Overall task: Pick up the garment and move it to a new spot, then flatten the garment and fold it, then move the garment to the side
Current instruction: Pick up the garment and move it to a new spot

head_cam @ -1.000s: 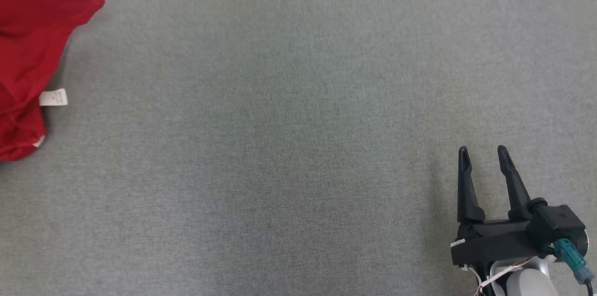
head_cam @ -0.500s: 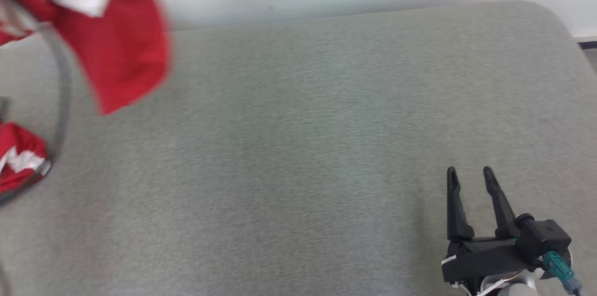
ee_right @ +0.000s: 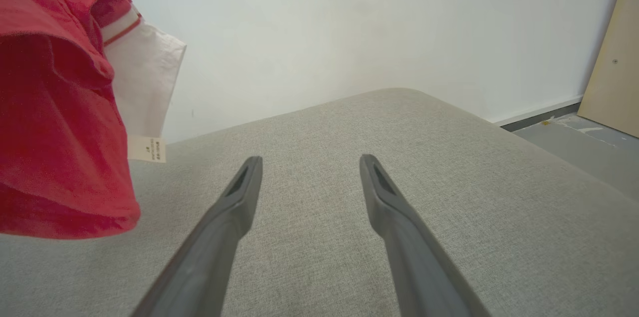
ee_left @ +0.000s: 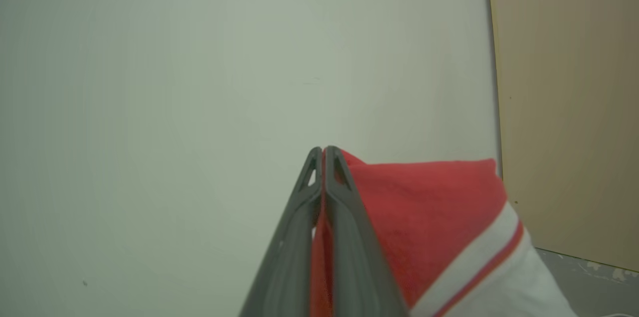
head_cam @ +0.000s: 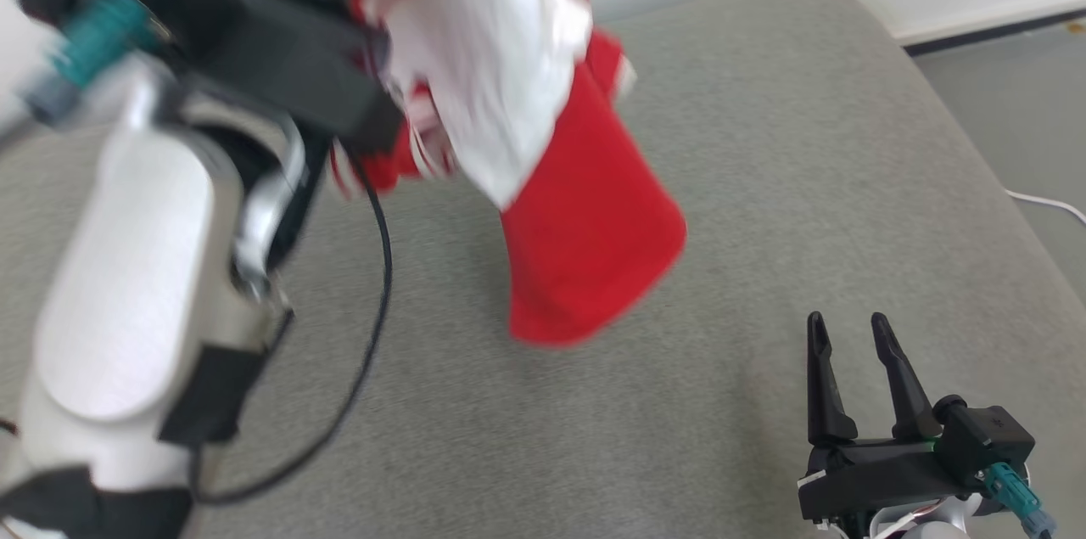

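Note:
The garment (head_cam: 585,242), red with a white panel, hangs in the air over the grey cushion (head_cam: 764,148), its lower end just above the surface. My left arm (head_cam: 127,284) reaches up from the lower left to the garment's top. In the left wrist view my left gripper (ee_left: 322,150) is shut on a fold of the garment (ee_left: 424,207), with red cloth showing between its fingers. My right gripper (head_cam: 844,327) rests low at the lower right, open, nothing between its fingers. From the right wrist, the garment (ee_right: 55,132) with a small white label hangs left of my right gripper (ee_right: 309,162).
The cushion's rounded right edge (head_cam: 959,123) drops to a grey floor (head_cam: 1018,98), where a white cable (head_cam: 1048,204) lies. A pale wall (ee_right: 349,22) stands behind the cushion, and a beige board (ee_right: 614,72) leans at the far right.
The head camera has shifted. My left arm has raised the garment off the cushion and swung it rightward toward the middle. The right gripper has stayed open and moved a little.

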Motion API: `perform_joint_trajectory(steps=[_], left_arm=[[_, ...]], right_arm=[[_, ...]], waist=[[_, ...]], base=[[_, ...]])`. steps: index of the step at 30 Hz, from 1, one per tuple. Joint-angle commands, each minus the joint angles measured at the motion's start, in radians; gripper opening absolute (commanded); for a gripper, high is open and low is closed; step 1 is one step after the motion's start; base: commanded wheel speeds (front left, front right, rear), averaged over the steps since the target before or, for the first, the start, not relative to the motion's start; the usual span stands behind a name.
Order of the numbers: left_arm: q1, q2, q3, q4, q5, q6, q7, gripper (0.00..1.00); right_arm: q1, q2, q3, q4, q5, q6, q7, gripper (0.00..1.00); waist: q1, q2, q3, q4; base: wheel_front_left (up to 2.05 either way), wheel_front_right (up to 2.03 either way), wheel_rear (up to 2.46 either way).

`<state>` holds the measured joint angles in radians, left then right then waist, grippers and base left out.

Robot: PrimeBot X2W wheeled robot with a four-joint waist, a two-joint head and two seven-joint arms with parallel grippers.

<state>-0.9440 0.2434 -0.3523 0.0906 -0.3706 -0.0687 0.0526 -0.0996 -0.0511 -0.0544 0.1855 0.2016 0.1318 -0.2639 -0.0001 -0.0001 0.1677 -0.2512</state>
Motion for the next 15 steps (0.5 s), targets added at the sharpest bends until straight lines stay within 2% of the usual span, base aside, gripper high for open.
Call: perform_joint_trajectory(steps=[1, 8, 10, 15], left_arm=[[0.035, -0.004, 0.0, 0.005, -0.009, 0.009, -0.009, 0.0], [0.263, -0.026, -0.022, 0.071, -0.045, 0.036, -0.057, 0.0], [0.312, -0.009, -0.029, 0.114, -0.026, 0.047, -0.087, 0.0], [0.401, -0.027, -0.054, 0.262, -0.044, 0.028, -0.129, 0.0]], right_arm=[[0.009, 0.001, 0.003, -0.002, 0.006, -0.002, -0.001, 1.0], [-0.001, 0.002, -0.003, -0.01, 0.013, -0.002, -0.001, 1.0], [-0.006, 0.001, -0.004, -0.01, 0.014, -0.002, -0.001, 1.0], [-0.022, 0.002, -0.006, -0.006, 0.005, -0.002, -0.001, 1.0]], waist=[[0.0001, 0.0001, 0.011, -0.037], [0.0001, 0.0001, 0.049, -0.065], [0.0001, 0.0001, 0.056, -0.067], [0.0001, 0.0001, 0.06, -0.058]], base=[[0.0, 0.0, 0.0], [0.0, 0.0, 0.0], [0.0, 0.0, 0.0], [0.0, 0.0, 0.0]])
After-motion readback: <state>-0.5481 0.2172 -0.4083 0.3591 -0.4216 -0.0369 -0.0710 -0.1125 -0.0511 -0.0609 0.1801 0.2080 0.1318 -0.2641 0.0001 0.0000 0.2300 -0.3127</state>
